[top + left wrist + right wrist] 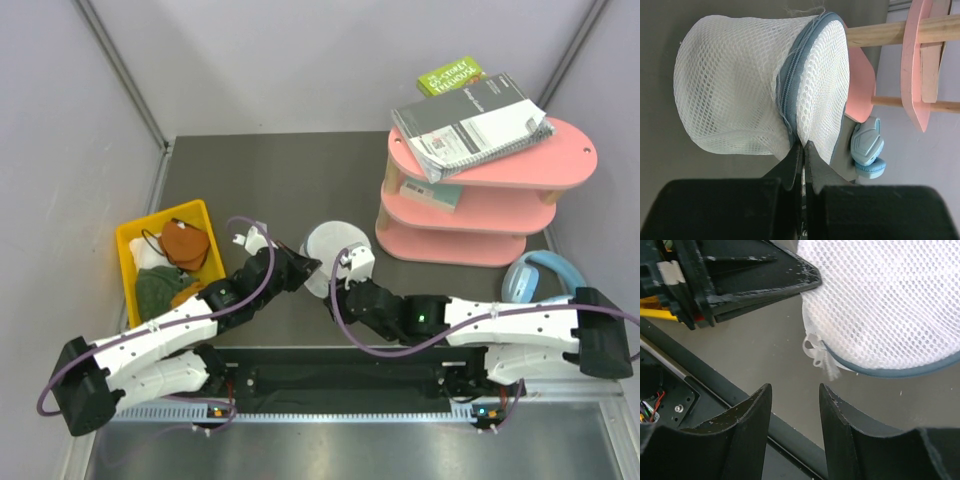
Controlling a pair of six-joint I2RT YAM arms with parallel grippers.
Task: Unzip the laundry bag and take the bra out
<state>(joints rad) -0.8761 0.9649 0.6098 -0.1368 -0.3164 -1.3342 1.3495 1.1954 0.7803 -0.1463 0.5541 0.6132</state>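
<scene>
The laundry bag, a white round mesh pouch, is held up over the dark table between my two grippers. In the left wrist view the laundry bag fills the upper left and middle of the frame, and its grey-blue zipper runs down to my left gripper. That gripper is shut, pinching the mesh rim at the zipper seam. My right gripper is open over bare table, just short of the bag's rim. A small white looped tab hangs off the rim a little beyond the fingertips. The bra is hidden.
A yellow bin at the left holds orange, dark green and pale cloths. A pink three-tier shelf with books stands at the back right. Pale blue headphones lie beside it. The table's near edge rail runs under the right fingers.
</scene>
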